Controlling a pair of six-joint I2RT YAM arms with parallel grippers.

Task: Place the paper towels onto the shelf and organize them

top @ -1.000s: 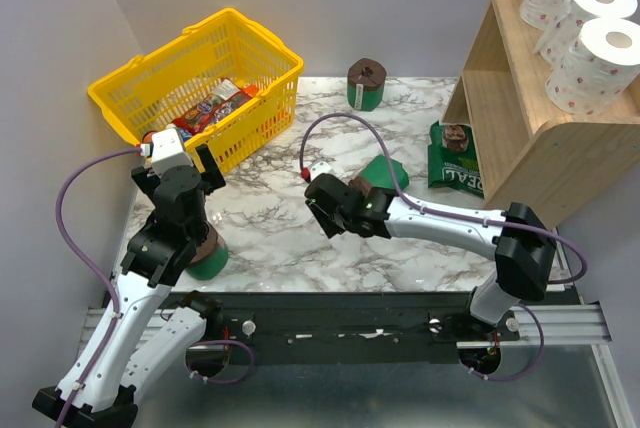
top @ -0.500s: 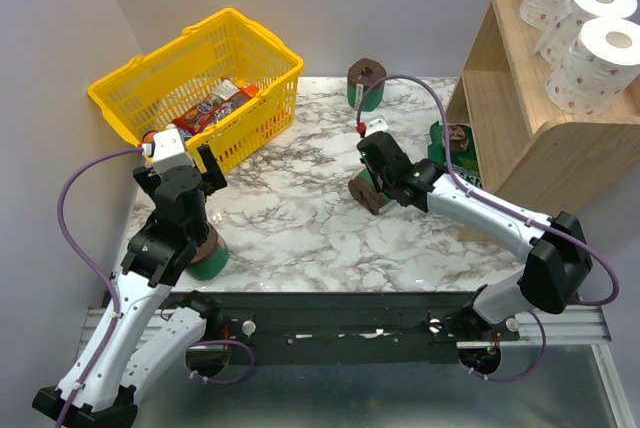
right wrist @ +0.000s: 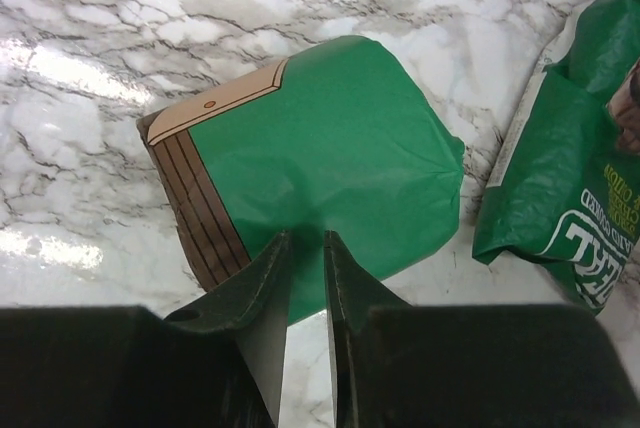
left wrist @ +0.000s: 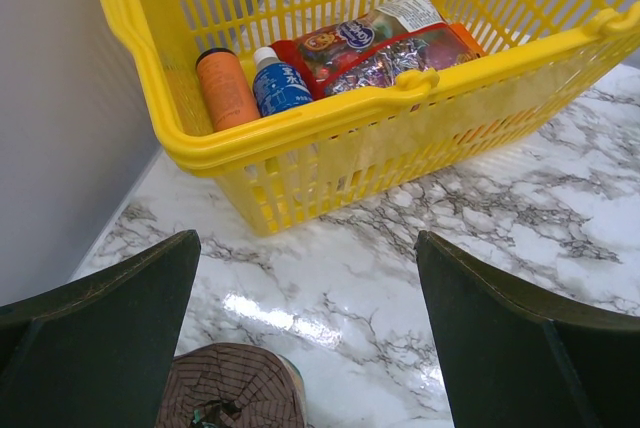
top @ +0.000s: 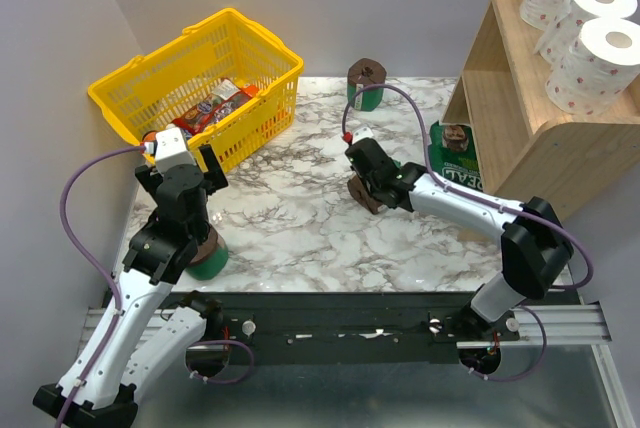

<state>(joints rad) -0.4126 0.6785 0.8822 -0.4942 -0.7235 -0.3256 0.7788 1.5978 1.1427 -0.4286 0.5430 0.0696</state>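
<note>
Marbled worktop (top: 290, 238) lies under both arms. Right hand (right wrist: 305, 240) is almost closed, empty, above a green roll (right wrist: 330, 138) lying on its side, near a green packet (right wrist: 570, 178). Left hand (left wrist: 310, 248) gapes wide, empty, facing the yellow basket (left wrist: 330, 128). Three white paper towels (top: 588, 8) sit atop the shelf (top: 510, 128).

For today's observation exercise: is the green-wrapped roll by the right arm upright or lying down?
Lying down. The green-wrapped cylindrical roll rests its long side on the marble tabletop, brown striped end facing sideways.
</note>
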